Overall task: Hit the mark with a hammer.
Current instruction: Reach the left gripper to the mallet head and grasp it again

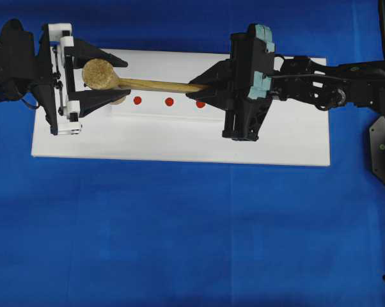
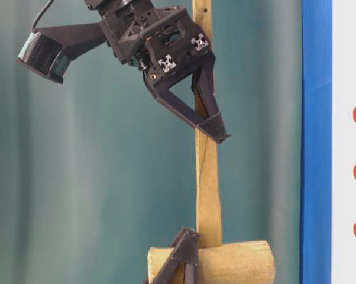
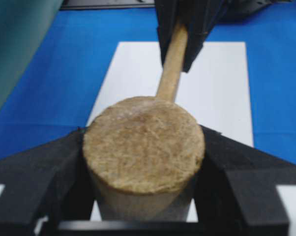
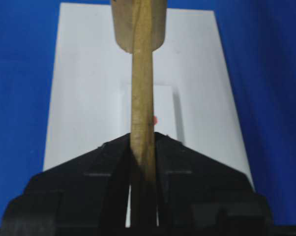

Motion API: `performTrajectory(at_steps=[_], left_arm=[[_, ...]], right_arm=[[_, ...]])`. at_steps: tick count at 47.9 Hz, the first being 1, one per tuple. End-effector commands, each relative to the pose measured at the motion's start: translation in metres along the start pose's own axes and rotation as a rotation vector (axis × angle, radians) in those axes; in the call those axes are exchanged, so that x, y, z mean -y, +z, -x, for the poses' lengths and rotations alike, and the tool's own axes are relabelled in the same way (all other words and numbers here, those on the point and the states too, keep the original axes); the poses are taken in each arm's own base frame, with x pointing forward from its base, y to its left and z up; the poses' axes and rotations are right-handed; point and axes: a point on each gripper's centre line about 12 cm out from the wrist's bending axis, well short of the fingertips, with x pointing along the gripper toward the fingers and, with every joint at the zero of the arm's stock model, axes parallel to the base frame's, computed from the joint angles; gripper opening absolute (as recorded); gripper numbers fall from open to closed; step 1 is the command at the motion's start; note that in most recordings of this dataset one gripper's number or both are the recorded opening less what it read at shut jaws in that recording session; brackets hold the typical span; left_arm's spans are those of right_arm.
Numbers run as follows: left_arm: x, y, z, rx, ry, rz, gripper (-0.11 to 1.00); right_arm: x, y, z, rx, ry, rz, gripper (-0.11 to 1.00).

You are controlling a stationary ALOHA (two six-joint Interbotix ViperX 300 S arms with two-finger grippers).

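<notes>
The lower part of the light-tan wooden mallet's thick cylindrical head is blurred in the left wrist view and cut off by the bottom edge, so its contact with the black fingers of the left gripper is hard to read. In the table-level view the head's underside runs off the frame. In the right wrist view the long flat wooden handle hides most of one small red mark, and its end disappears between the right gripper's black fingers. From overhead, the right arm hides the end of the handle.
</notes>
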Motion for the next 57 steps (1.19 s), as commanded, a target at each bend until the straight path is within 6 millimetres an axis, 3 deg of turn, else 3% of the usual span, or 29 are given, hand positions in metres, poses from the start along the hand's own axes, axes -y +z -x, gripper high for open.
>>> performTrajectory(at_steps=[1, 17, 20, 25, 33, 36, 46, 57], left_arm=[[0.0011, 0.0103, -0.0006, 0.031, -0.004, 0.005, 0.45], [0.0011, 0.0107, -0.0008, 0.031, -0.005, 0.016, 0.45], [0.0011, 0.011, -0.0001, 0.033, -0.005, 0.016, 0.45], [0.0016, 0.0099, 0.0012, 0.028, -0.006, 0.017, 0.45], [0.0018, 0.009, 0.0022, 0.013, -0.009, 0.017, 0.45], [0.0018, 0.0083, 0.0022, 0.007, -0.009, 0.018, 0.45], [0.0016, 0.008, 0.0021, -0.02, -0.009, 0.119, 0.45], [0.0011, 0.0129, 0.0049, -0.029, -0.004, 0.581, 0.45]], right_arm=[[0.0, 0.0185, 0.0049, 0.048, 0.002, -0.003, 0.03], [-0.002, 0.0155, 0.0048, 0.022, 0.019, -0.005, 0.03], [-0.0019, 0.015, 0.0048, 0.022, 0.018, -0.008, 0.07], [-0.0016, 0.0161, 0.0048, 0.027, 0.016, -0.015, 0.31], [-0.0025, 0.0165, 0.0049, 0.036, 0.013, -0.011, 0.81], [-0.0034, 0.0169, 0.005, 0.04, 0.014, -0.009, 0.91], [-0.0067, 0.0178, 0.0052, 0.045, 0.02, 0.002, 0.86], [-0.008, 0.0197, 0.0053, 0.054, 0.023, 0.051, 0.86]])
